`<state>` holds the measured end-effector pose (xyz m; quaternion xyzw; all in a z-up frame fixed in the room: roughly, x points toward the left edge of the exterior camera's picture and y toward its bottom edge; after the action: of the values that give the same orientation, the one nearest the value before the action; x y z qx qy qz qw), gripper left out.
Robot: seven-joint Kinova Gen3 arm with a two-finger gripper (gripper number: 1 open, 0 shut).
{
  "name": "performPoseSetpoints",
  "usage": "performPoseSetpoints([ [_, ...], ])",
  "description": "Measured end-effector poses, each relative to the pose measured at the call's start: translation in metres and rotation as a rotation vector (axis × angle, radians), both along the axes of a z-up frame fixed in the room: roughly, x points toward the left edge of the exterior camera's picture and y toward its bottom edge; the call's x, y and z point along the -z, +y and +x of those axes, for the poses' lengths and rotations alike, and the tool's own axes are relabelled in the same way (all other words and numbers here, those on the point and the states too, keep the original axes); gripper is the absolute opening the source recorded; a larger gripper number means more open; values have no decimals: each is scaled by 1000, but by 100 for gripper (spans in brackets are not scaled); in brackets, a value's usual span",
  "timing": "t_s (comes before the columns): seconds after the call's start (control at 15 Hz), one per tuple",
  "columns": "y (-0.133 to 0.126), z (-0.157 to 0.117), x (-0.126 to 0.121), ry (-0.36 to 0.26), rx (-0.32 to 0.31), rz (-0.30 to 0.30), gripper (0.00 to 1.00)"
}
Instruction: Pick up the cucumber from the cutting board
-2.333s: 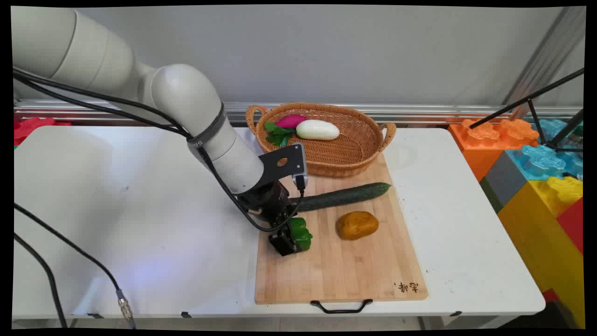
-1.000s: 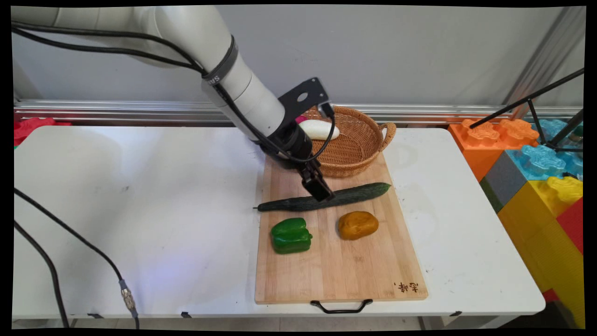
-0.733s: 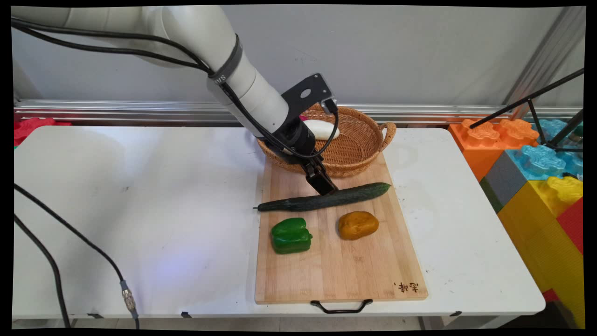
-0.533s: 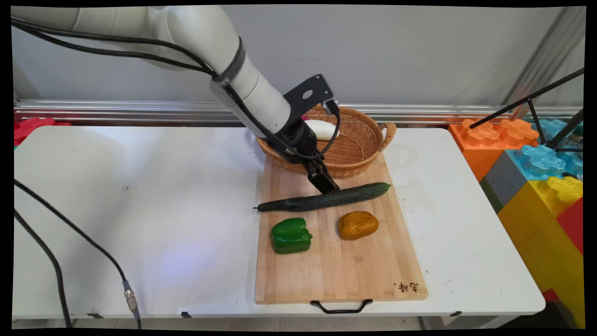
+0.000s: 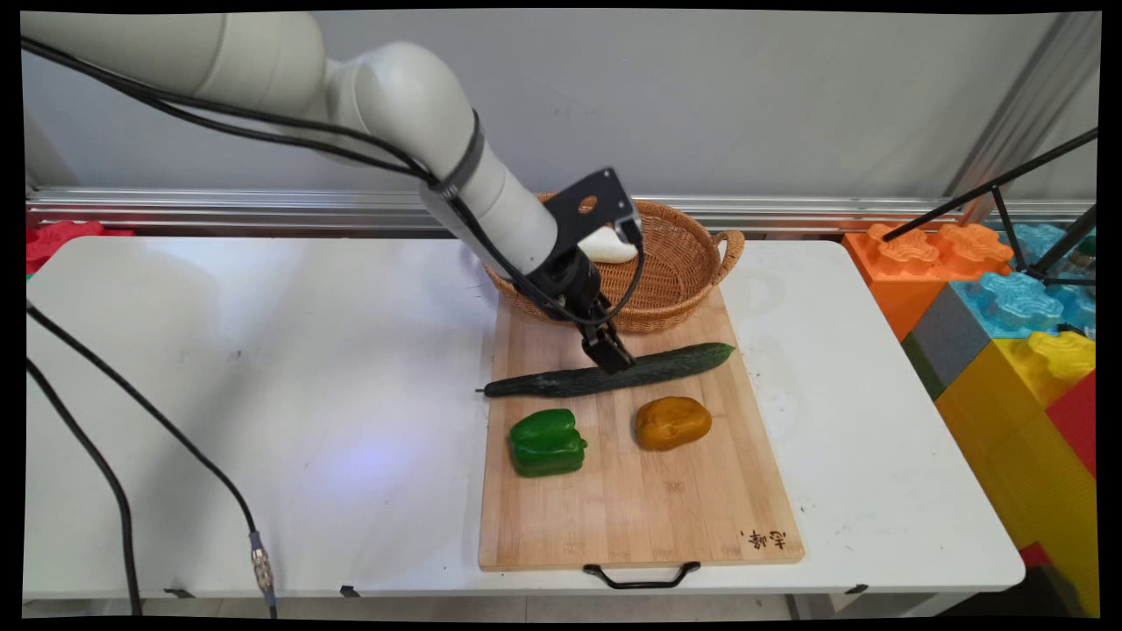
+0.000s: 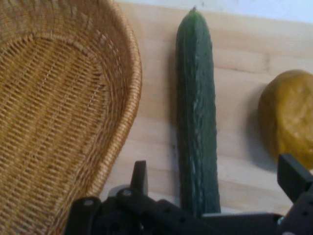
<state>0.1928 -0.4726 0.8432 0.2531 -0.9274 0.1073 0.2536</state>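
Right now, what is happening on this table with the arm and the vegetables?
The white arm holds its gripper low over the cucumber on the wooden cutting board. The jaws stand open, one on each side of the cucumber, and grip nothing. A green pepper and a brownish potato lie nearer on the board. The wicker basket stands just behind, with a white vegetable inside.

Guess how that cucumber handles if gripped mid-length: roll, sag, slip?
The cucumber is long and round, so it would probably roll across the board if nudged sideways. It looks straight and stiff, so sag seems unlikely. Its bumpy skin may help the open gripper hold.
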Motion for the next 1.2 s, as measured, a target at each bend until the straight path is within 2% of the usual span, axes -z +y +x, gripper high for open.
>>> performPoseSetpoints([
  [0.47,5,-9,41,-59,5,-34,100],
  [0.93,14,-16,64,-99,20,-67,100],
  [1.0,15,-16,66,-104,25,-70,0],
  [1.2,17,-18,70,-113,34,-72,0],
])
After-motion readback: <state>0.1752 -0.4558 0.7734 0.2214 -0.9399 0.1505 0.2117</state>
